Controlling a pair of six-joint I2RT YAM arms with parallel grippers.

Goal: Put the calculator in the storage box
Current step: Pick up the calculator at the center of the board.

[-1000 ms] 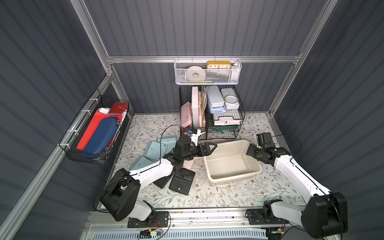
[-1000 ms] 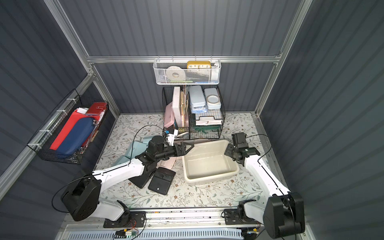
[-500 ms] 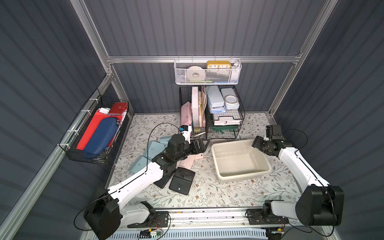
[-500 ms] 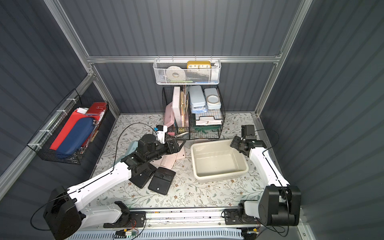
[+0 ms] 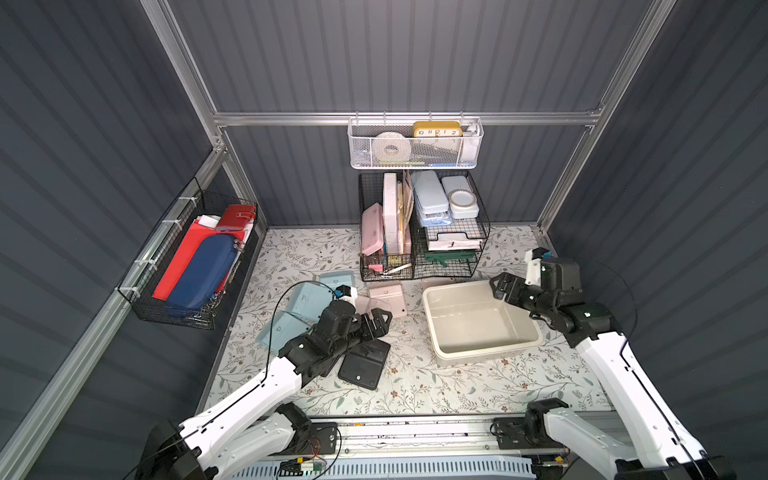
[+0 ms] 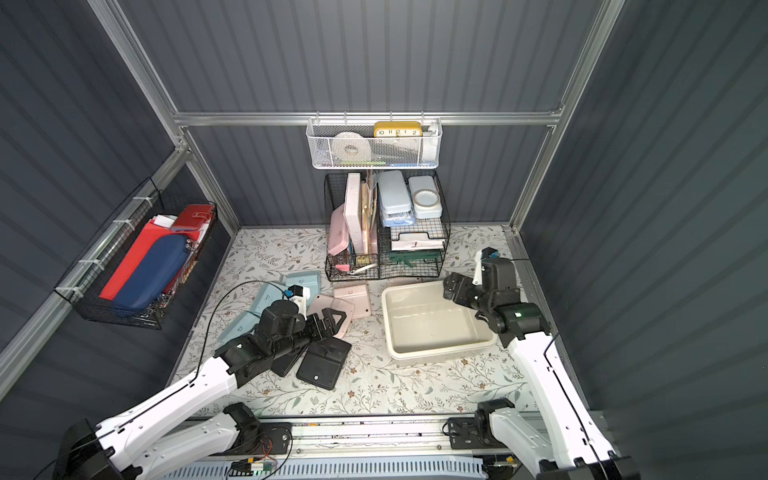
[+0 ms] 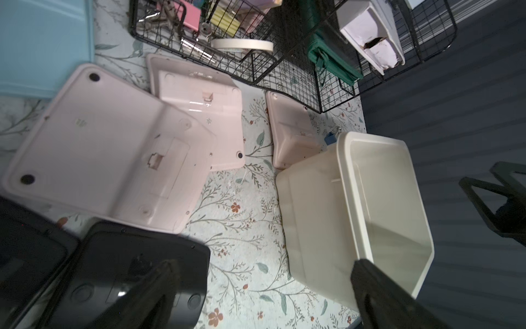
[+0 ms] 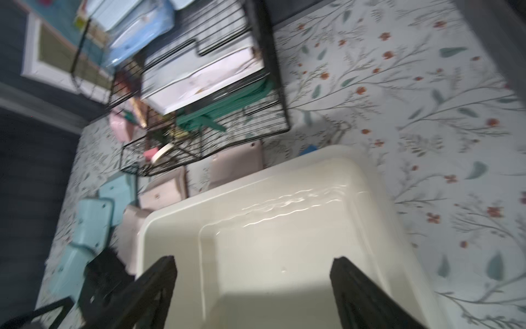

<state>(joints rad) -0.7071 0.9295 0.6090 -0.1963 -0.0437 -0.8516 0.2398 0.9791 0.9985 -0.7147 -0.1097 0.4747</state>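
Observation:
The storage box (image 5: 440, 351) (image 6: 395, 347) is a cream tub standing empty on the floral table, right of centre in both top views. Several calculators lie face down to its left: pink ones (image 5: 388, 295) (image 7: 108, 148), two black ones (image 5: 363, 363) (image 7: 128, 273) and pale blue ones (image 5: 305, 297). My left gripper (image 5: 380, 322) (image 7: 264, 267) is open above the pink and black calculators, holding nothing. My right gripper (image 5: 500, 286) (image 8: 254, 262) is open over the box's far right corner, with only the box's inside (image 8: 270, 242) between its fingers.
Black wire-grid baskets (image 5: 422, 232) full of cases stand just behind the box and the pink calculators. A white mesh basket (image 5: 415, 143) hangs on the back wall. Another wire basket (image 5: 191, 266) with red and blue cases hangs on the left wall. One more pink calculator (image 7: 293, 136) lies between box and baskets.
The box has slid to the right. My right gripper has opened wide over its far corner. My left gripper has drawn back from the box's left rim to the calculators.

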